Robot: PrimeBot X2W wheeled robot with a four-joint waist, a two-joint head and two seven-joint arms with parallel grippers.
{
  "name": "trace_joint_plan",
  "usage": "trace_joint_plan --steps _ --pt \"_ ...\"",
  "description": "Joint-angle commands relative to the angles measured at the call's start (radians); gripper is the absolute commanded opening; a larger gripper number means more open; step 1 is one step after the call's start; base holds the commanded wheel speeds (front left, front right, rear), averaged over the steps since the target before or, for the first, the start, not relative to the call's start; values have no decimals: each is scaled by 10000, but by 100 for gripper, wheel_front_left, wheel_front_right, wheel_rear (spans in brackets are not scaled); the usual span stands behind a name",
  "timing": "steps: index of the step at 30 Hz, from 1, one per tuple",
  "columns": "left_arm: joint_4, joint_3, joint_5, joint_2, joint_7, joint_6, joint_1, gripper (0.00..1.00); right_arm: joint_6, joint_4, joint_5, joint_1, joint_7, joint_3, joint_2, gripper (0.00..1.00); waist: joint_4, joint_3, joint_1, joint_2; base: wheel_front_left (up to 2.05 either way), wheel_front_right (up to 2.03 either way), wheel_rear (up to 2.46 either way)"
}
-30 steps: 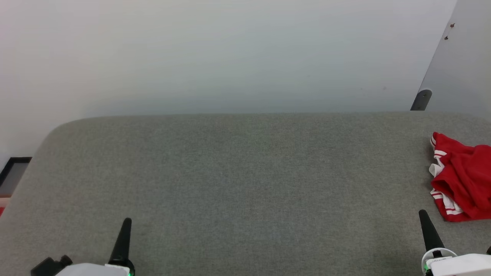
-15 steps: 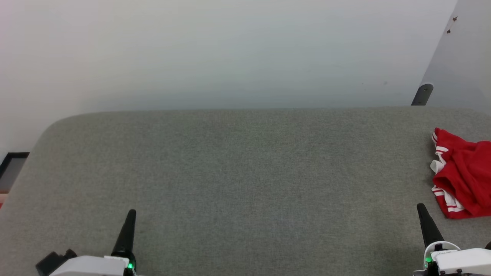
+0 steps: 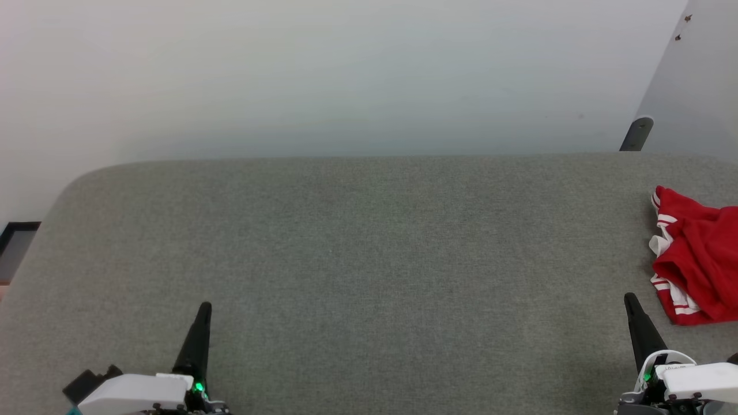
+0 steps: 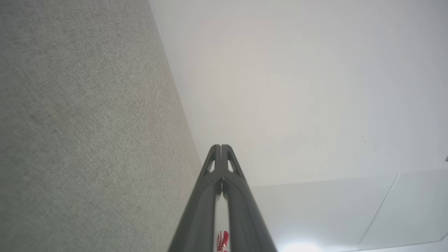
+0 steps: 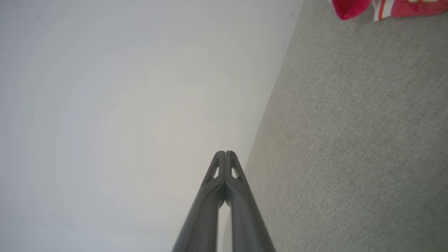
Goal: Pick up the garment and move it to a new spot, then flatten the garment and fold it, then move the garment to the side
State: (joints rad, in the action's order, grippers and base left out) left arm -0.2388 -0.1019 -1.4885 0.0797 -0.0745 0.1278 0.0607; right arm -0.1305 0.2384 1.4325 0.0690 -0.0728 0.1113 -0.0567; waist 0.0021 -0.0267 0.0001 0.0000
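The garment (image 3: 700, 256) lies crumpled at the right edge of the grey padded table (image 3: 369, 259), red with white striped trim, partly cut off by the head view's edge. A red and white part of the garment (image 5: 381, 7) shows at the top right of the right wrist view, and a sliver of the garment (image 4: 222, 241) peeks between the fingers low in the left wrist view. My right gripper (image 3: 629, 300) stands shut and empty just left of and nearer than the garment. My left gripper (image 3: 204, 308) is shut and empty at the lower left, far from it.
A white wall (image 3: 346, 75) rises behind the table's far edge. A grey panel with a dark post (image 3: 636, 134) stands at the back right. A dark framed object (image 3: 14, 245) sits beyond the table's left corner.
The whole head view has shifted: the table edge and garment sit a little higher, so the camera has moved. Both grippers stay shut and reach slightly further up the view.
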Motion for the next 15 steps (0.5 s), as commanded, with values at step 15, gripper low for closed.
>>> trace_joint_plan --steps 15 --pt "-51 -122 -942 -237 -327 50 442 0 -4 47 1374 375 -344 32 65 0 -15 209 -1 0 0 0 0"
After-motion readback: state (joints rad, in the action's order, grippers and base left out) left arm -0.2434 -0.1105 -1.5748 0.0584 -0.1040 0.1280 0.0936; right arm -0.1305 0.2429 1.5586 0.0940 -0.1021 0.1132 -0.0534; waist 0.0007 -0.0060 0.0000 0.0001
